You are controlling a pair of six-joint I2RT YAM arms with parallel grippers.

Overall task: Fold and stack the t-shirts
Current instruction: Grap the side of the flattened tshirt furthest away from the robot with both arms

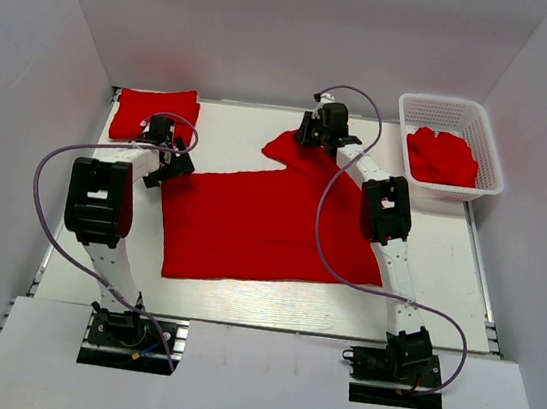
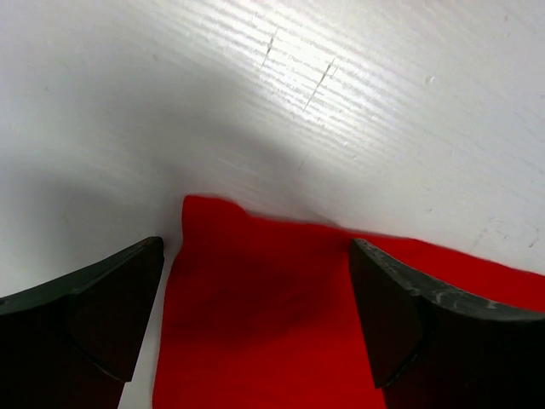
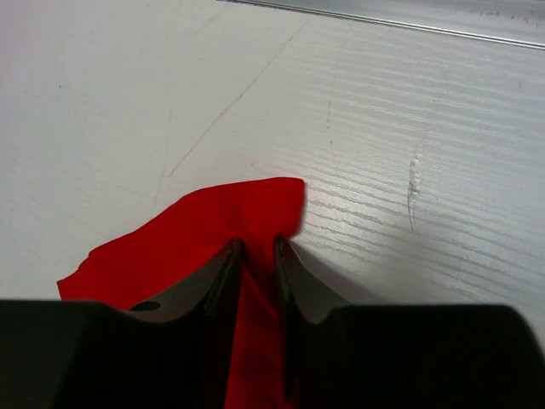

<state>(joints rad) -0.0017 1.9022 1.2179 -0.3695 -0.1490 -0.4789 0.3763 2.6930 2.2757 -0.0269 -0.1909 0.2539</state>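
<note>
You have nothing to read here: no text, label, brand, number or sign is legible in any of the three views.
</note>
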